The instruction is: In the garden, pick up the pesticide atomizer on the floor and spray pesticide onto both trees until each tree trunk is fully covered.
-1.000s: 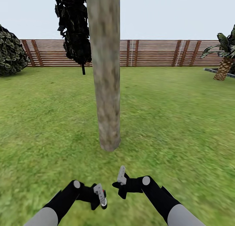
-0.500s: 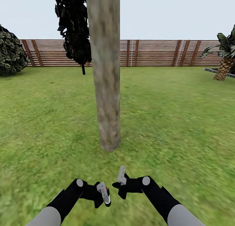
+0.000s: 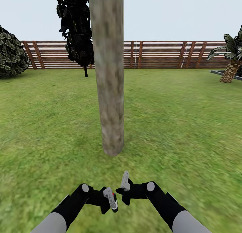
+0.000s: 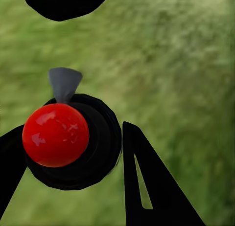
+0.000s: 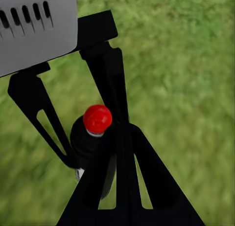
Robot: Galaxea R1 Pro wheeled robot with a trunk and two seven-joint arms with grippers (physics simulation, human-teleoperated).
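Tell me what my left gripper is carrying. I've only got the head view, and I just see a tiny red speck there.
Observer: The left gripper is shut on the pesticide atomizer, a black bottle with a round red cap.
Operator: Can you see a nozzle?
Observer: Yes, a grey spout sticks out beside the cap, with grass behind it.
Operator: Is the grip centred?
Observer: In the right wrist view its black fingers flank the bottle's body, with the cap between them.

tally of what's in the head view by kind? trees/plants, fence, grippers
Thick pale trunk: 1
Dark cypress: 1
Leafy bush: 1
Palm: 1
Slat fence: 1
Grippers: 2, left gripper, right gripper
Total: 7
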